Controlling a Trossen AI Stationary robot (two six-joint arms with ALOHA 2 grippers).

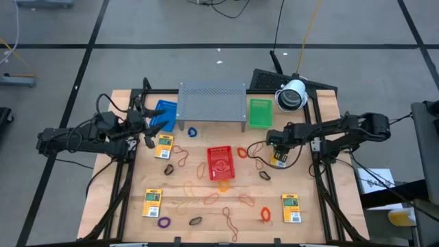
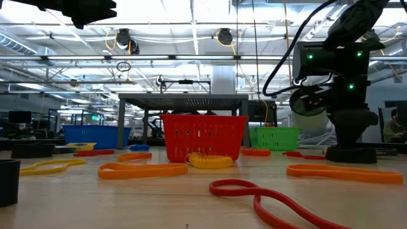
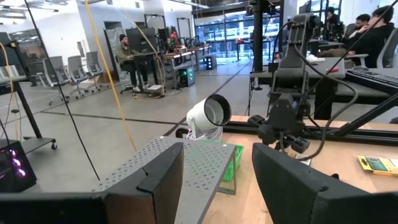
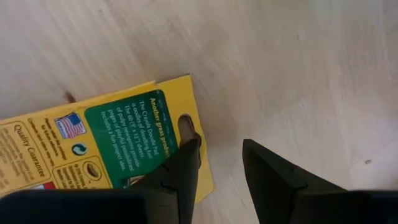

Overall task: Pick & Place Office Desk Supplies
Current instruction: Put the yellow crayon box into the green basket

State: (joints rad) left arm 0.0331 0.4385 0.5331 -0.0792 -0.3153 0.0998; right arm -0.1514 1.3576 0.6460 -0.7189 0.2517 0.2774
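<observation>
1. The right gripper (image 4: 217,163) is down at the table over a flat yellow-and-green rectangular packet (image 4: 109,146); one dark finger presses on the packet's edge, the other stands on bare wood just beside it, jaws partly apart and not closed on anything.
2. From above, that packet (image 1: 278,158) lies at about three o'clock from the red mesh basket (image 1: 221,163) in the middle of the wooden table (image 1: 312,206).
3. The left gripper (image 1: 142,123) hangs above the table with its jaws apart and empty, at about ten o'clock from the red basket, beside the blue mesh basket (image 1: 164,114).
4. A second yellow-and-green packet (image 1: 164,146) lies just beside it, toward the table's middle.
5. Two more packets sit at roughly seven o'clock (image 1: 152,203) and five o'clock (image 1: 291,208).
6. Thin rubber-band loops lie scattered around the red basket: an orange loop (image 1: 265,215), a purple loop (image 1: 163,222), a blue loop (image 1: 192,132).
7. A grey perforated metal rack (image 1: 212,101) stands at twelve o'clock, a green mesh basket (image 1: 260,112) beside it.
</observation>
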